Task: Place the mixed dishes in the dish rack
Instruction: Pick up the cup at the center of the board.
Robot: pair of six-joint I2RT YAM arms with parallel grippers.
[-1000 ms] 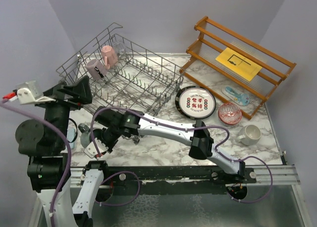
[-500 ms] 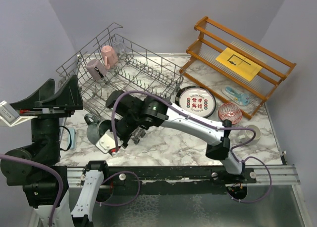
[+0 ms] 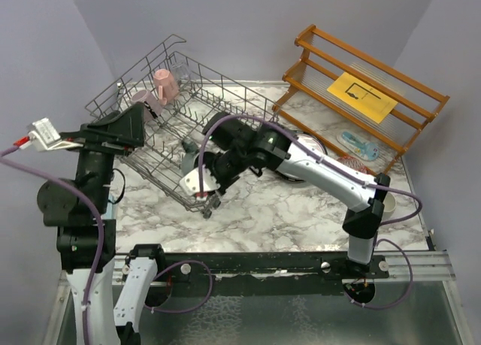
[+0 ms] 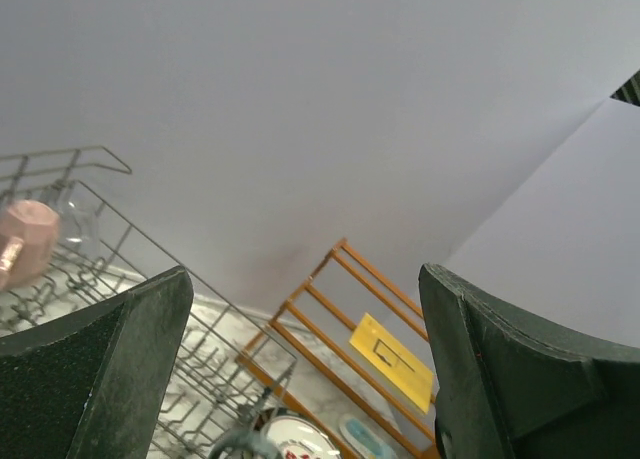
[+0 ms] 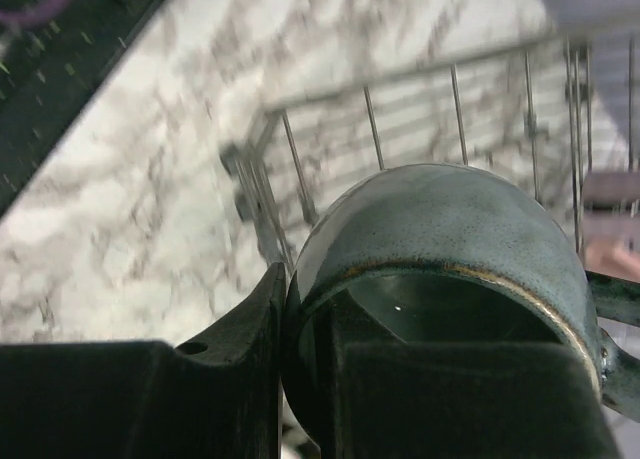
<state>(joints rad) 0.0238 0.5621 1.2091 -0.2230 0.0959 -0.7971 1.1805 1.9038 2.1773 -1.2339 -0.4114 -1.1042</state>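
my right pincer (image 5: 305,359) clamps the grey-teal mug (image 5: 440,229) by its rim, the dish rack (image 5: 374,127) lying straight ahead, corner at upper middle.

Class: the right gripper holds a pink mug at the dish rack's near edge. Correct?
No. The mug in the right gripper is grey-teal, not pink, as the right wrist view shows; it is at the dish rack's near edge.

The top camera looks down from above the near edge of the counter (image 3: 255,210), the left wrist view tilts up at the far wall (image 4: 300,99), the right wrist view looks down close, all 3 sharing the dish rack (image 3: 225,127).
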